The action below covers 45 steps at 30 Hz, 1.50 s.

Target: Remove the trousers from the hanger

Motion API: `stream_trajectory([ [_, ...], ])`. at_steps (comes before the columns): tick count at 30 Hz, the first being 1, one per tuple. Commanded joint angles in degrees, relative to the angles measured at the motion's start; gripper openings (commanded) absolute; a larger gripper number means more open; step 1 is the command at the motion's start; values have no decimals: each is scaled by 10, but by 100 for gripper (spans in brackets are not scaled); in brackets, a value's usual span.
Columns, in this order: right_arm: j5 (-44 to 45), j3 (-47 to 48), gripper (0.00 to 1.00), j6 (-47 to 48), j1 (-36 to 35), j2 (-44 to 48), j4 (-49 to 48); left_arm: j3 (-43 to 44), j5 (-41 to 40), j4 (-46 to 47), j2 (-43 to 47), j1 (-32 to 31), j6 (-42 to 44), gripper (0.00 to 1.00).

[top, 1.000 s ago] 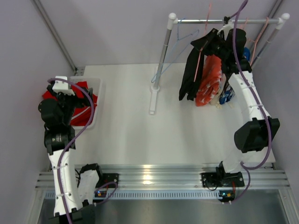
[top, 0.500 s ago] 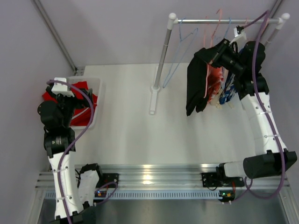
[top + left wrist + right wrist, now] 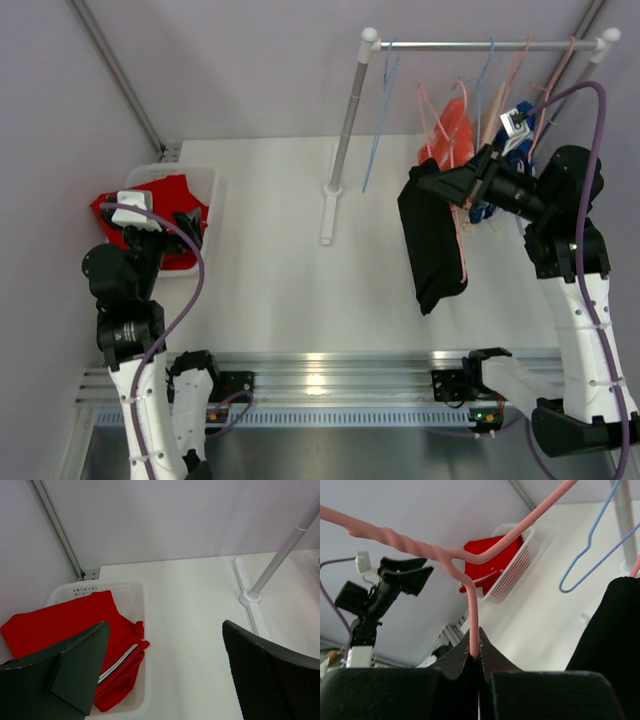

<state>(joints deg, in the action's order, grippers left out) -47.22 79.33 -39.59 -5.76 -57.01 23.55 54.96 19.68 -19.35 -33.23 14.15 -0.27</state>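
Note:
The black trousers [image 3: 435, 245] hang from a pink hanger [image 3: 463, 255] that is off the rail and held over the table. My right gripper [image 3: 445, 185] is shut on that hanger. In the right wrist view the jaws [image 3: 475, 652] pinch the pink wire [image 3: 474, 630], and black cloth [image 3: 615, 630] shows at the right. The red trousers [image 3: 150, 195] lie in a white basket [image 3: 207, 180] at the far left, also seen in the left wrist view [image 3: 75, 620]. My left gripper [image 3: 167, 680] is open and empty, high above the basket's near right side [image 3: 165, 228].
A metal rail [image 3: 480, 45] on a post [image 3: 345, 120] stands at the back, with blue hangers [image 3: 385, 100], an orange-and-white garment [image 3: 457, 120] and a blue-and-white garment [image 3: 520, 125]. The post's base [image 3: 327, 215] lies mid-table. Walls close both sides.
My right arm has pulled the pink hanger with the black trousers off the rail, toward the near side. My left arm has dropped back slightly from the basket.

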Motion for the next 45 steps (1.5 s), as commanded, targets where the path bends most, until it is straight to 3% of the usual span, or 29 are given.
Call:
stream_trajectory([
  [1, -102, -8, 0, 26, 4, 23, 37, -13, 3, -27, 29, 0, -3, 99],
  [7, -184, -31, 0, 98, -26, 27, 113, -22, -1, -81, 68, 0, -7, 99],
  [10, -180, -30, 0, 140, -90, 23, 137, -26, -5, -102, 84, 1, -19, 99],
  [13, -119, 11, 0, 176, -234, -6, 151, -35, -11, -116, 104, 1, -29, 99],
  [17, -53, 64, 0, 161, -331, -60, 93, -39, -9, -131, 122, 1, -25, 99],
  [20, -31, 93, 0, 114, -355, -115, 21, -33, 1, -145, 127, 1, -9, 99],
  [24, -2, 115, 0, -18, -376, -184, -104, -20, 31, -157, 134, 1, 19, 99],
  [29, 62, 214, 0, -96, -406, -293, -177, -10, 160, -176, 144, 0, 19, 99],
  [35, 142, 345, 0, -154, -417, -405, -177, -11, 252, -198, 139, 1, 43, 99],
  [41, 232, 472, 0, -170, -417, -491, -148, -11, 273, -215, 90, 1, 109, 99],
  [45, 263, 524, 0, -178, -414, -531, -144, -40, 296, -139, 73, 1, 114, 99],
])
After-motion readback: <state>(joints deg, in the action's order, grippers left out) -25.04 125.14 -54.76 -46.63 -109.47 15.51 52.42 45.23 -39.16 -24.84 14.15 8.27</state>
